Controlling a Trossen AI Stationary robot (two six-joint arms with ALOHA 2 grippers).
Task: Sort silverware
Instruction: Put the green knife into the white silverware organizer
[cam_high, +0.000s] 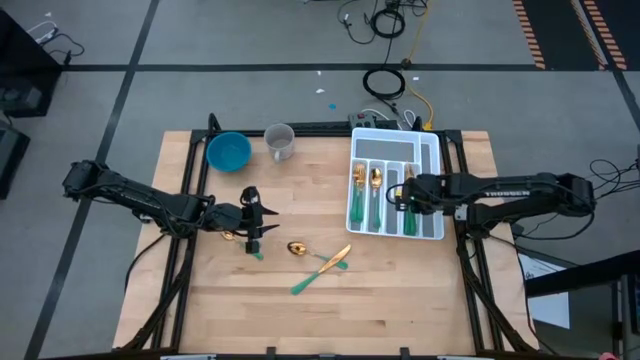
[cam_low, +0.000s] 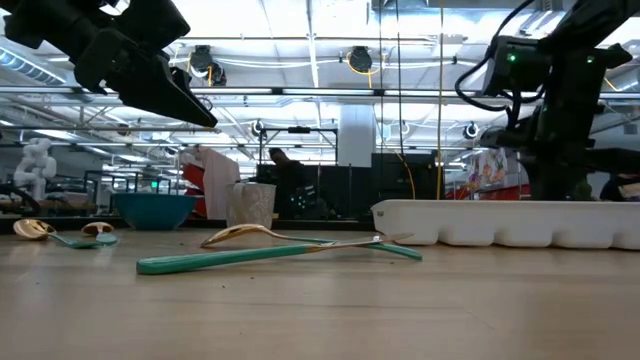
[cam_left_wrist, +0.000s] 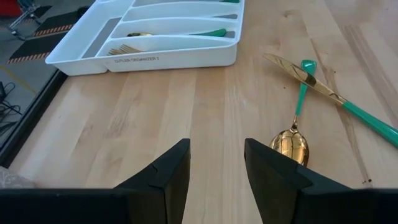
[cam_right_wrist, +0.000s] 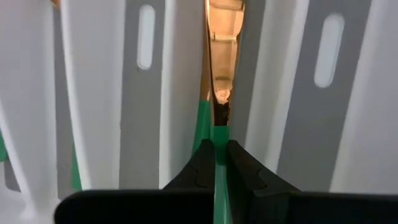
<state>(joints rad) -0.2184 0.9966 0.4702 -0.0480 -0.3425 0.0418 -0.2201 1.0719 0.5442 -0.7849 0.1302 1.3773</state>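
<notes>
Right pincer (cam_right_wrist: 221, 158) is hanging over the white organizer tray (cam_high: 432, 150) at the right of the wooden surface (cam_high: 400, 290). Its fingers are pressing together on the green handle of a gold-headed knife (cam_right_wrist: 222, 74), which is lying along one of the tray's middle slots. In the high view the same pincer (cam_high: 407, 194) is sitting above the tray's centre compartments.

Left pincer (cam_high: 256, 222) is hovering well above the left half of the surface, fingers (cam_left_wrist: 168, 177) standing spread with nothing between them. Just beside it, a small piece of silverware with a green tip (cam_high: 256, 252) is lying on the wood.

Silverware positions:
- In the tray, the leftmost slot is holding a fork (cam_high: 358, 190) and the next slot a spoon (cam_high: 376, 190), gold heads away from the near edge, green handles toward it.
- Loose near the surface's centre: a spoon (cam_left_wrist: 292, 140) with its gold bowl facing the left pincer, and a knife (cam_left_wrist: 329, 96) crossing over the spoon's handle end.
- The low view is showing the crossed pair (cam_low: 270, 250) lying flat, apart from the tray.

Blue bowl (cam_high: 228, 151) and clear cup (cam_high: 280, 142) are standing at the far edge, near each other but apart.
</notes>
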